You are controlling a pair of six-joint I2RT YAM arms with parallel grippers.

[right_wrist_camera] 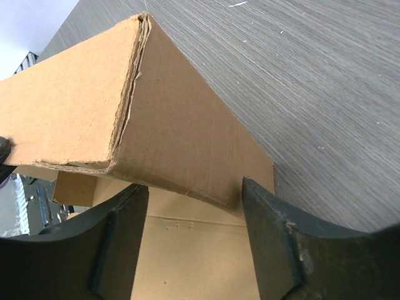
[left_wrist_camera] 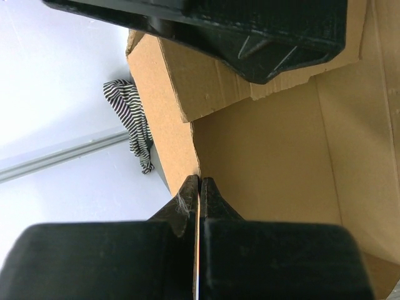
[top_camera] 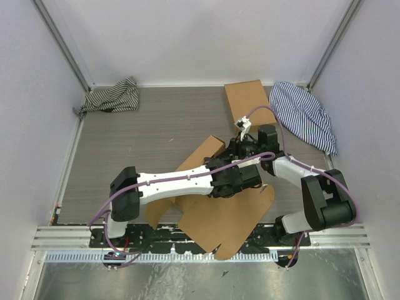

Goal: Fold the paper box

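The left gripper (left_wrist_camera: 199, 182) fills the near edge of the left wrist view. Its jaws are pressed together, with a thin upright wall edge of the paper box (left_wrist_camera: 269, 156) pinched between them. Beyond the pinched edge the cardboard opens into a floor panel and a side wall. A raw-edged flap hangs over it from above.

The right gripper (right_wrist_camera: 194, 187) is spread wide. Its two fingers (right_wrist_camera: 119, 244) stand on either side of a raised, folded corner of the cardboard. Contact between the fingers and the board cannot be determined, and nothing is clamped.

In the top view the paper box (top_camera: 225, 219) lies partly folded at the near centre of the table (top_camera: 156, 131). One flat panel extends over the near edge between the two arm bases. One raised section points toward the back. Both arms converge above the middle of the paper box.

A small cardboard box (top_camera: 249, 100) rests near the back wall, well apart from the sheet. A black-and-white striped cloth (top_camera: 112, 97) lies in the far left corner. A blue striped cloth (top_camera: 306, 115) lies at the far right, just beside the small cardboard box.
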